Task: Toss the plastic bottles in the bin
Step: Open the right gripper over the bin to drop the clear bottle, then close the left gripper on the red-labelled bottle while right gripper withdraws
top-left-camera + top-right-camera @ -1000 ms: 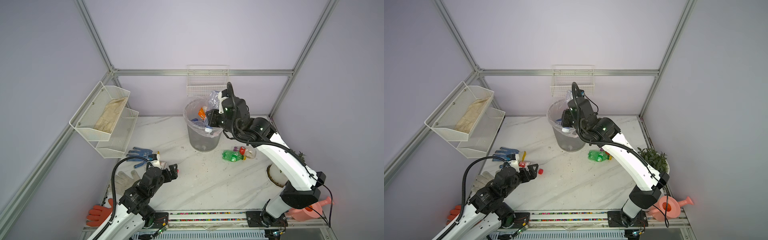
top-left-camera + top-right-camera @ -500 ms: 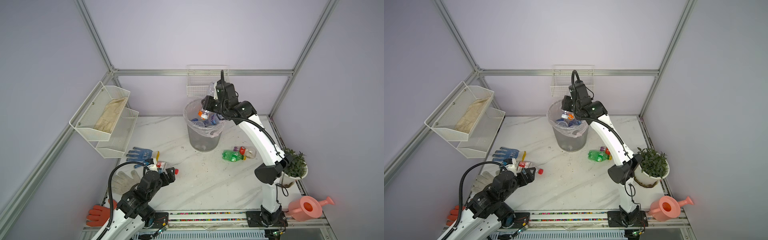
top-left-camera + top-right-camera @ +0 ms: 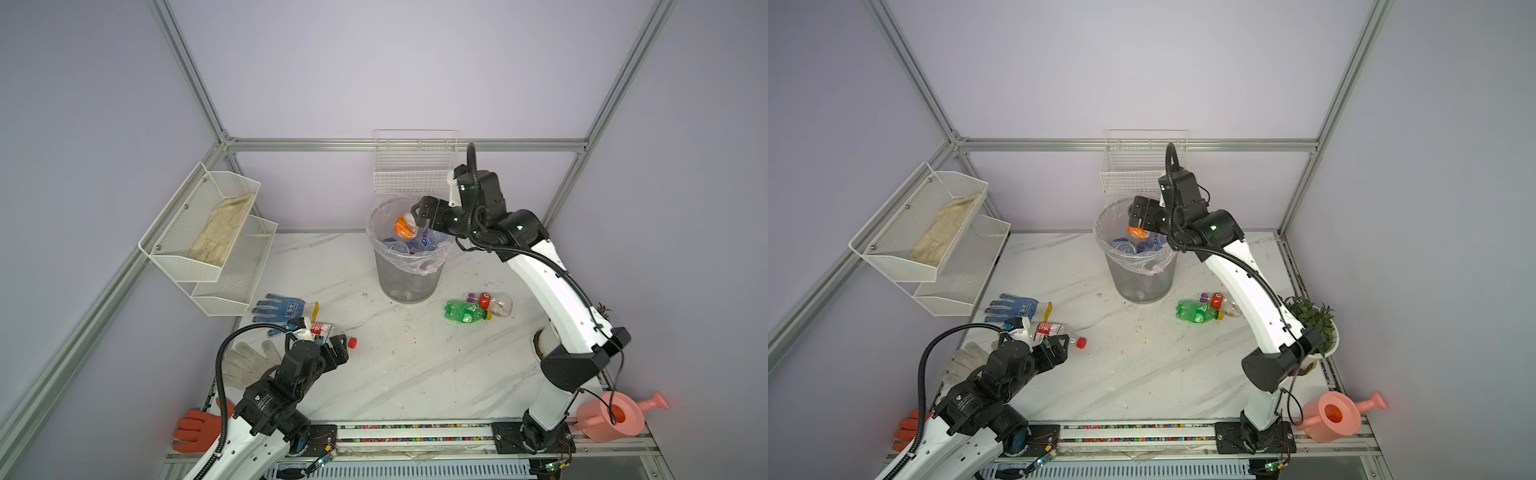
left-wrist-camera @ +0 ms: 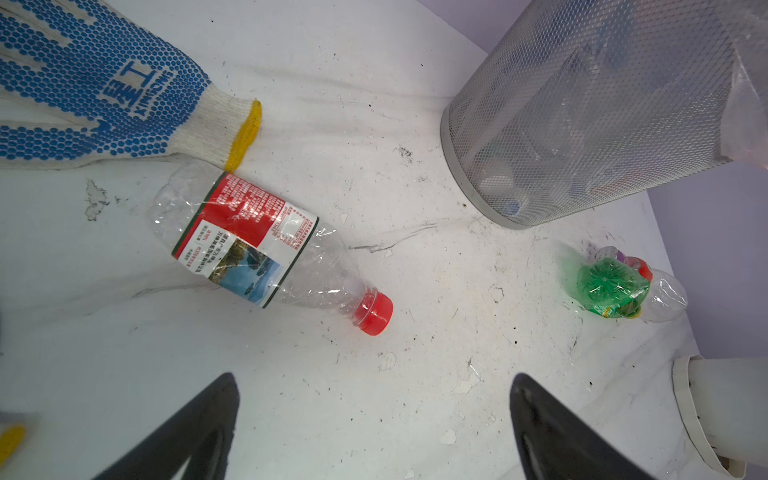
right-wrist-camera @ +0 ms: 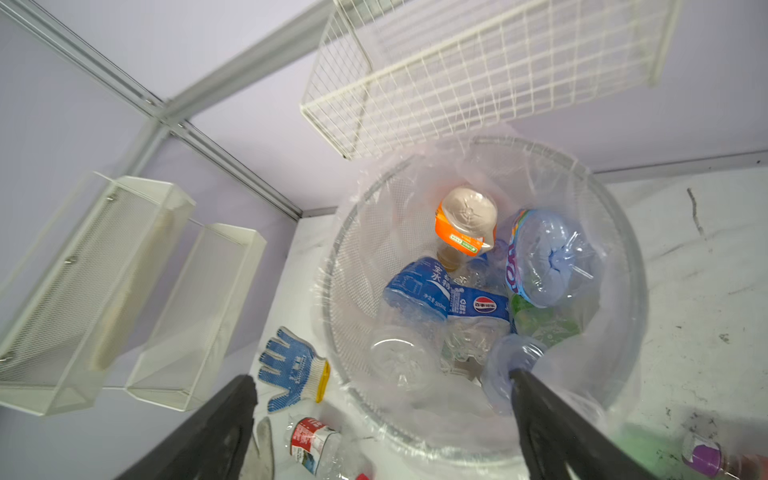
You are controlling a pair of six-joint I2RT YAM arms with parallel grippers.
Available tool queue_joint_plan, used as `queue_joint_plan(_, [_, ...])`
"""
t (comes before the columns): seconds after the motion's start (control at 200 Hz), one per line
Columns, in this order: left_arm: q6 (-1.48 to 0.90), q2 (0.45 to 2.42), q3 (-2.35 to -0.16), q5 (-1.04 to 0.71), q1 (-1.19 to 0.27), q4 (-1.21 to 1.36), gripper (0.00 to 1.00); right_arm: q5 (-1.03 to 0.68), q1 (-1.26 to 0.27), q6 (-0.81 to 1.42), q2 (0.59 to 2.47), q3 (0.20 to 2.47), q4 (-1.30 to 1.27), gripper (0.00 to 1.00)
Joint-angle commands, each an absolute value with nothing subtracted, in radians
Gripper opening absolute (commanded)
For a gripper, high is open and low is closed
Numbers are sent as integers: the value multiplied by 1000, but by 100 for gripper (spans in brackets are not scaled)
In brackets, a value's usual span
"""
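Hovering right over the mouth of the bin (image 3: pixel 407 282), the right gripper (image 3: pixel 419 211) has its jaws spread wide, and nothing sits between them. The right wrist view shows it plainly: the gripper (image 5: pixel 380 375) looks at a slant into the bag-lined bin (image 5: pixel 623 249), both black fingers (image 5: pixel 224 424) well apart. Just below, an orange-label bottle (image 5: pixel 463 226) is inside the rim, base up, neck down, clear of the fingers. Both top views catch that bottle (image 3: pixel 1136 232) just under the gripper at the top of the bin.

Under it inside the bin lie blue-label bottles (image 5: pixel 440 299), crushed and piled together. One finger's tip overlaps a bluish bottle at the bin's near wall; whether it touches, I cannot tell.

Now the other side. Well away from the bin, on the robot's left and nearer the base, the left gripper (image 3: pixel 338 349) is low over the table, jaws fully open and empty. In front of it lies a red-label bottle (image 4: pixel 249 241) on its side, red cap (image 4: pixel 375 311) pointing toward the gripper (image 4: pixel 374 376), its base end touching the cuff of a blue-dotted glove (image 4: pixel 104 83).

On the robot's right of the bin, near its foot, a green bottle (image 3: pixel 463 311) lies beside a clear bottle (image 3: pixel 498 305), touching it.
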State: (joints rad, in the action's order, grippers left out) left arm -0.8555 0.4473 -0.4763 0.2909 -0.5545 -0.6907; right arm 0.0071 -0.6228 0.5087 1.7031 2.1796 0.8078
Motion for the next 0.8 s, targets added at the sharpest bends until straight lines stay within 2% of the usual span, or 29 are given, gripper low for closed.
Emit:
queue_joint_plan(0.0, [-868,496,-474,280,-517,-627,100,2,-620,494,1653,2059,751,97])
queue_joint_plan(0.265, [-871,646,-490,139,-334,-522,100,3,-620,492,1466,1831,666,97])
queue_joint_plan(0.52, [-968,769,-428,-14,-139,-374,100,12,-620,479,1378,1688,638,97])
queue_joint_plan(0.795, [-1049,940,-474,17,-124,-309,100,9,-620,465,1379,1630,615,97])
